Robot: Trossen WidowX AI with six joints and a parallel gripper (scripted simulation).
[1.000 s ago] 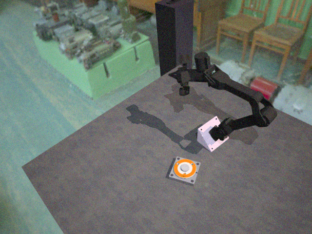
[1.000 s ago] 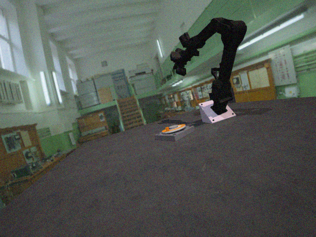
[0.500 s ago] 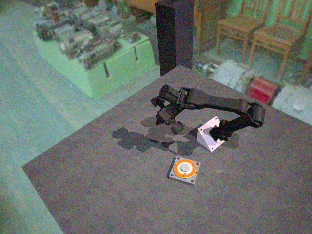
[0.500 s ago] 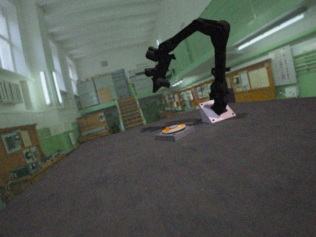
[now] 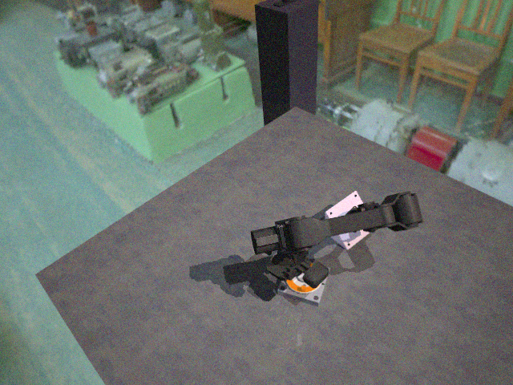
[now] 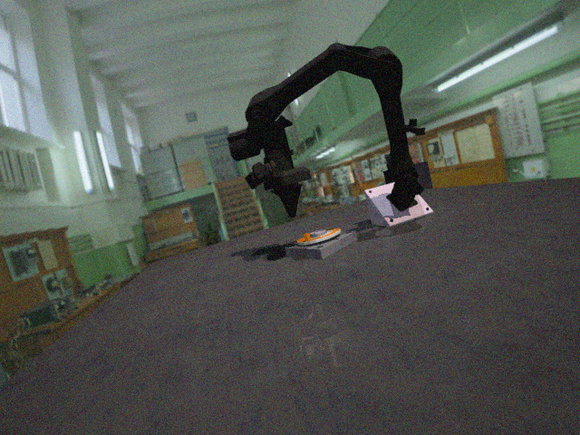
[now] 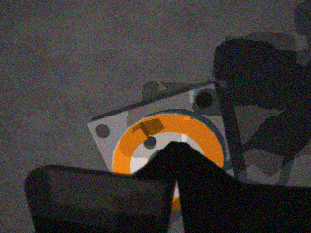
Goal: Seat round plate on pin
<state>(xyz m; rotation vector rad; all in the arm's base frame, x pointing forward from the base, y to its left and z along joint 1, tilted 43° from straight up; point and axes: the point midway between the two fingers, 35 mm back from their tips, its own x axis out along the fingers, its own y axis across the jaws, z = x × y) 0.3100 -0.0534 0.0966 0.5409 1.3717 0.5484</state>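
The gripper (image 6: pixel 291 206), fingers pressed together on nothing, hangs point-down above the orange-ringed plate (image 7: pixel 167 141) on its grey base (image 6: pixel 323 246); the plate's darker tab (image 7: pixel 152 126) lies just beyond the fingertips, away from the wrist camera.

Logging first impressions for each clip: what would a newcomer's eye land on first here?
The black arm, arched high over the dark table, with its gripper shut to a point and hanging above the plate without touching it. Below it, the bright orange plate on its grey base is the only vivid colour, and it looks slightly tilted.
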